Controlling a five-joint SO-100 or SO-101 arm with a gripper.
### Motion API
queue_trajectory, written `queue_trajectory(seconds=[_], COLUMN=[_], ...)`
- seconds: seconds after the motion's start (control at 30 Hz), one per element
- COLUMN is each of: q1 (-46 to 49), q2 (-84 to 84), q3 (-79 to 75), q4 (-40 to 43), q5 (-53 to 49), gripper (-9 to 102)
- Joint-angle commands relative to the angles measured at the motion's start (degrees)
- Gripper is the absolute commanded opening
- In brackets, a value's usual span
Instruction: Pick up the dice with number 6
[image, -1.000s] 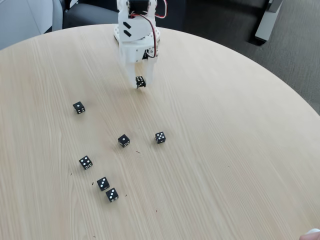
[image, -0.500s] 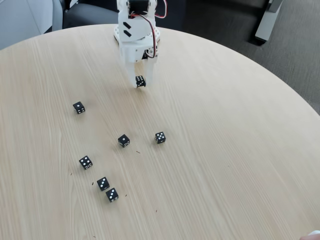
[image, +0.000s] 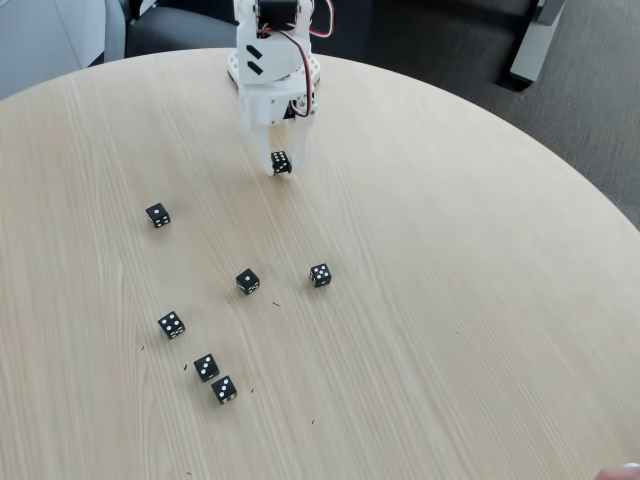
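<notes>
gripper (image: 281, 165): white, pointing down, fingers clamped on the dice with number 6 (image: 281, 162) | die: held between the fingertips, near the far edge of the round wooden table (image: 450, 260) | landmark: one-pip die (image: 247, 281) lies well nearer the camera than the held die | five-pip die (image: 320, 275) just right of it | four more black dice to its left, three of them nearer

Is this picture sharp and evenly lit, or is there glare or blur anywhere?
In the fixed view the light is soft and even on the wooden table, with no glare; shadows are faint, the loose dice's pips read crisply, and the die in the gripper is sharp too.
</notes>
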Motion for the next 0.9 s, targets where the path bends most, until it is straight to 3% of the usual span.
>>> queue_trajectory(seconds=[0.0,0.43,0.87], q1=[0.4,-0.4,-0.5], q2=[0.4,0.4,0.4], q3=[-0.3,-0.2,-0.2], q4=[0.2,0.2,0.2], q5=[0.5,3.5,-0.2], gripper=[0,0,0])
